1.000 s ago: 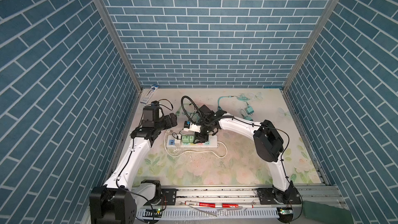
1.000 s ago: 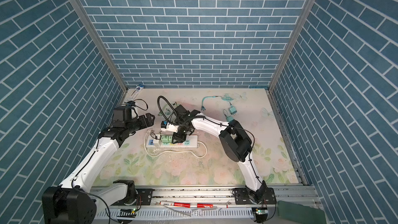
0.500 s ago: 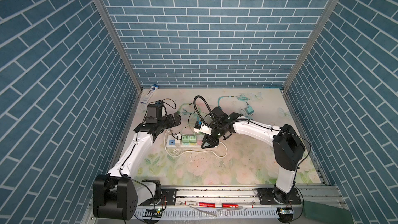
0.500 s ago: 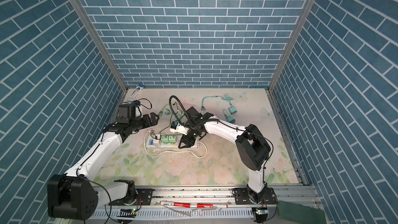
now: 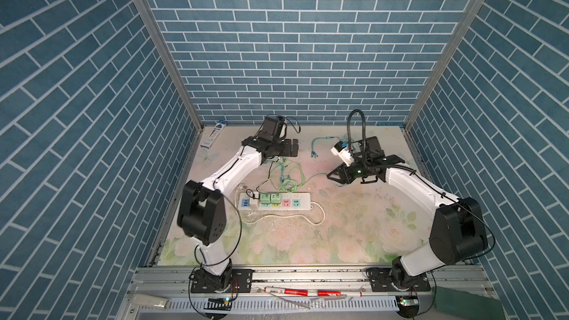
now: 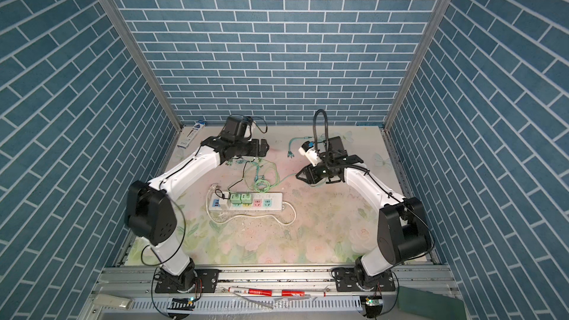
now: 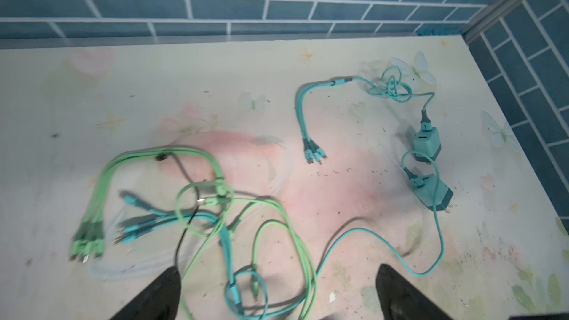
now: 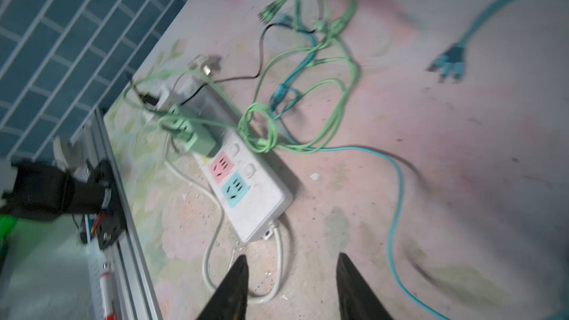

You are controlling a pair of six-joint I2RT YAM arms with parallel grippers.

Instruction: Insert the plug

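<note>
A white power strip point(image 5: 303, 206) point(image 6: 275, 205) point(image 8: 261, 207) lies on the floral mat with two green plugs point(image 5: 269, 198) point(image 8: 197, 138) in it; its pink socket point(image 8: 220, 167) and teal socket point(image 8: 234, 190) are free. Two teal plugs point(image 7: 426, 143) point(image 7: 432, 190) lie loose near the back right corner in the left wrist view; my right arm hides them in both top views. My left gripper point(image 5: 294, 147) point(image 6: 264, 147) point(image 7: 277, 275) is wide open above the cable tangle. My right gripper point(image 5: 334, 175) point(image 6: 300, 177) point(image 8: 292, 260) is open, empty, right of the strip.
Green and teal cables point(image 5: 283, 173) point(image 7: 215, 210) tangle behind the strip. A teal three-headed cable point(image 5: 317, 146) point(image 7: 308, 124) lies at the back. The strip's white cord point(image 5: 311, 218) loops in front. A white box point(image 5: 212, 136) rests at the back left.
My right gripper has pulled back from the power strip to the right. My left arm has swung toward the back wall and its gripper has opened fully.
</note>
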